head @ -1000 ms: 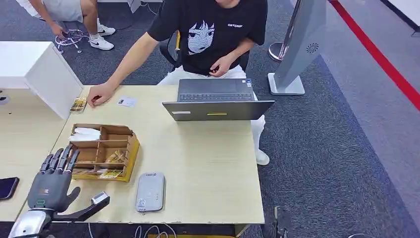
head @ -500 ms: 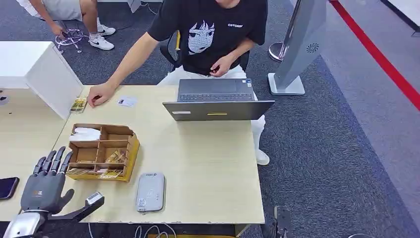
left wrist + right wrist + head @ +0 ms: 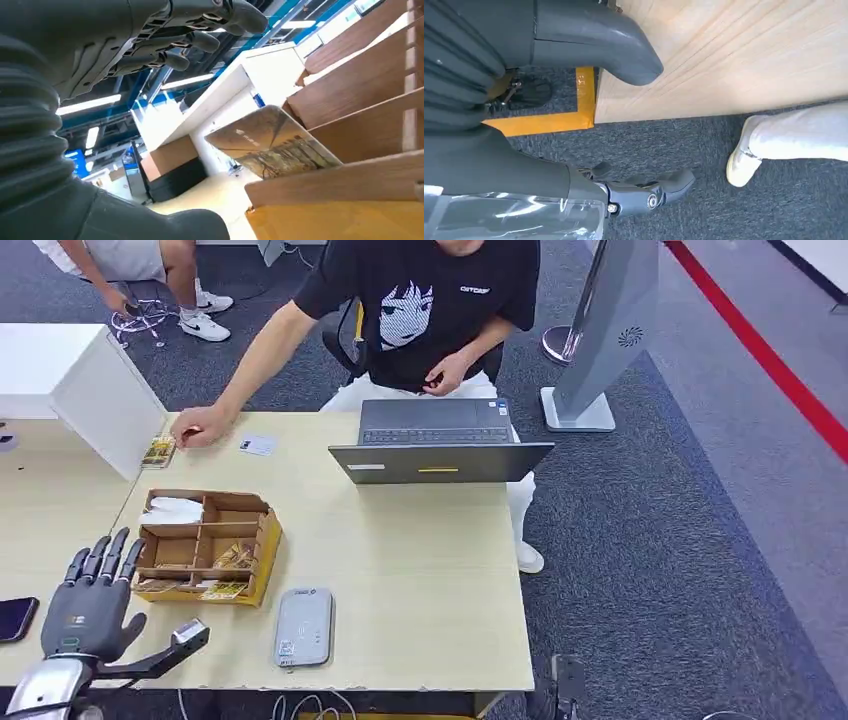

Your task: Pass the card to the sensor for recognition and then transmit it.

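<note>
My left robot hand (image 3: 85, 612) has drawn back from the wooden organizer (image 3: 208, 546), fingers spread and holding nothing, so no card is picked up yet.

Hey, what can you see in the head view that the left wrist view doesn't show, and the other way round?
Head view alone: the grey sensor near the table's front edge, the laptop, a person's hand beside a white card, and a phone. Left wrist view alone: ceiling lights overhead. Both show the left hand, fingers apart and holding nothing, next to the wooden organizer with a picture card in it.
</note>
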